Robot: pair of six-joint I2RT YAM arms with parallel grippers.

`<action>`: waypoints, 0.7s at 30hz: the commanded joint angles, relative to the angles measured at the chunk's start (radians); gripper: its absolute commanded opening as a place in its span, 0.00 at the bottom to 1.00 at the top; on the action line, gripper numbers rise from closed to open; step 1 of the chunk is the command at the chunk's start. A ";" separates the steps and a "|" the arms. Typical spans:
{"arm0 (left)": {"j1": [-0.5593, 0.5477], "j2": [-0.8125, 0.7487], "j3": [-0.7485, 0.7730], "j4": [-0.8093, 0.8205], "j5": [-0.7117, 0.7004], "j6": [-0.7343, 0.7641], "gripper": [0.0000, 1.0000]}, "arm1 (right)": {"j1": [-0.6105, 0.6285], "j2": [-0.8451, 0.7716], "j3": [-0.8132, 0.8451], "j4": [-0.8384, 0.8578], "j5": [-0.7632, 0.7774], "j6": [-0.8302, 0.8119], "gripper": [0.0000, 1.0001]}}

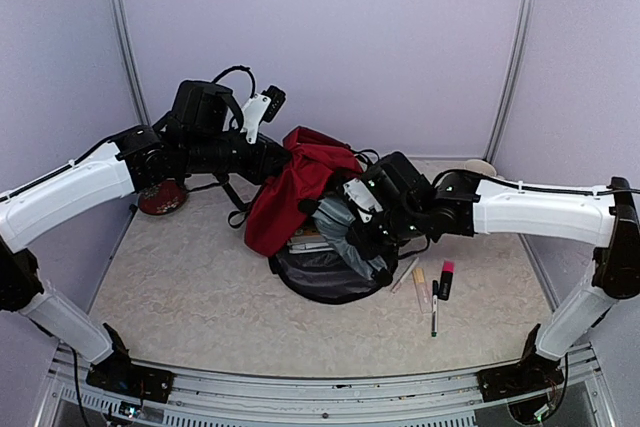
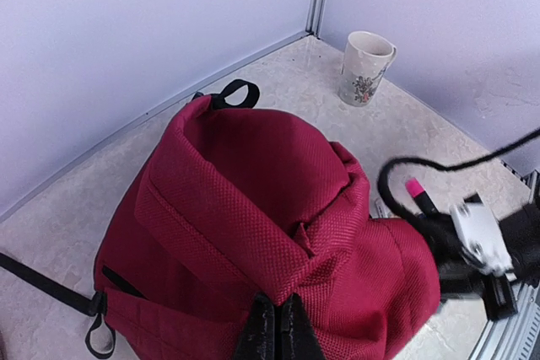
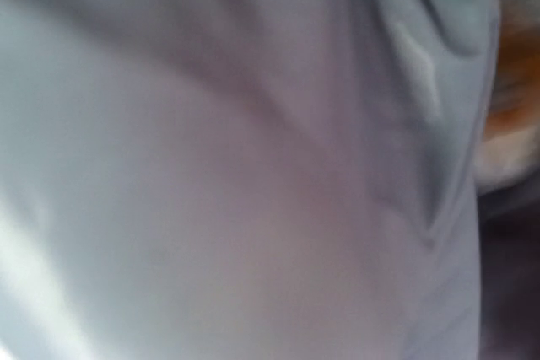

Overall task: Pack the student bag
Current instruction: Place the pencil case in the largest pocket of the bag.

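left gripper (image 2: 276, 330) clenched on a fold of the large dark-red fabric backpack (image 2: 253, 200) lying on the desk (image 1: 180, 277) just ahead of it, its open mouth nearer the right gripper (image 1: 355, 215), which is clenched against a soft grey-blue pouch (image 1: 352, 245), grasp unconfirmed.

The left gripper (image 2: 277, 301) stands at the bottom edge, its black fingers pressed together on a fold of the dark-red backpack (image 2: 253, 208), which fills the middle. A black carry loop (image 2: 235, 93) sits at the backpack's far end. A patterned white mug (image 2: 364, 67) stands upright near the corner, and the right arm (image 2: 481, 246) crosses at right
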 commanded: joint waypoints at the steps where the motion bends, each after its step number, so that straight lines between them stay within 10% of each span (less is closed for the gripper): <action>1: 0.005 -0.074 -0.001 0.078 0.040 0.027 0.00 | -0.040 0.044 0.132 0.132 0.153 -0.169 0.00; 14: 0.031 -0.083 0.014 0.072 0.162 0.038 0.00 | 0.062 0.205 0.062 0.416 0.380 -1.166 0.00; 21: 0.046 -0.080 0.018 0.067 0.171 0.034 0.00 | 0.184 0.203 0.003 0.579 0.429 -1.440 0.00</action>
